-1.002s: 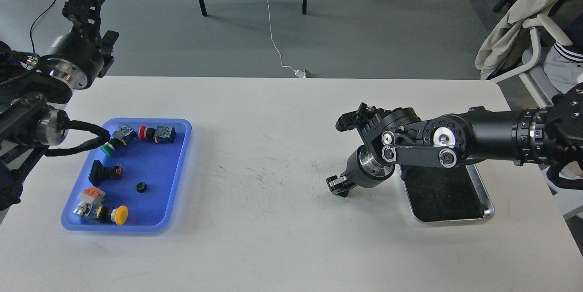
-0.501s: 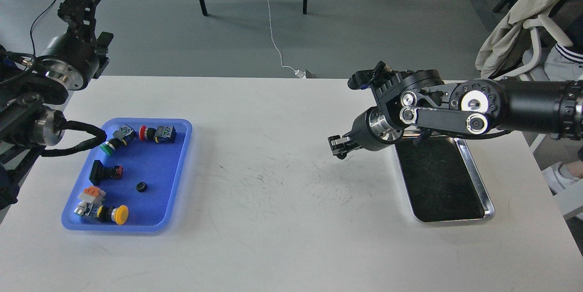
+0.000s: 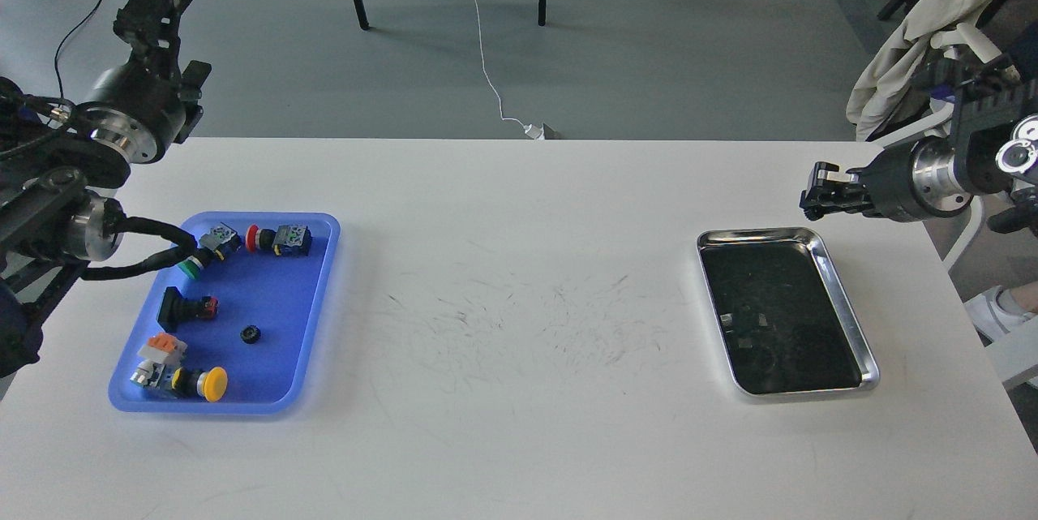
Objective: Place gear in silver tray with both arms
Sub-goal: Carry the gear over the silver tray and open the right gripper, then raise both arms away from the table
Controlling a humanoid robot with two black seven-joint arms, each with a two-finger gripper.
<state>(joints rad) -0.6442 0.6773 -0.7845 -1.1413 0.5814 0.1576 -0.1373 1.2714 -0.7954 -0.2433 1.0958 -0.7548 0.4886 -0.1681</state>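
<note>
The gear [image 3: 249, 333] is a small black toothed wheel lying in the blue tray [image 3: 320, 309] at the left, among push-button switches. The silver tray [image 3: 845, 317] lies at the right of the table, and its dark bottom shows only reflections. My left gripper [image 3: 154, 5] is raised beyond the table's far left corner, well above and behind the blue tray. My right gripper [image 3: 821, 194] hovers just past the silver tray's far right corner and points left. Both grippers are dark and small, and neither shows anything held.
The blue tray also holds red [image 3: 254, 238], green [image 3: 191, 264] and yellow [image 3: 214, 384] push buttons and a black switch [image 3: 180, 307]. A chair with a beige cloth [image 3: 916, 41] stands at the right. Table legs and cables are on the floor behind.
My right arm has swung up and to the right, from left of and over the silver tray to beyond its far right corner, uncovering the tray. My left gripper has barely shifted.
</note>
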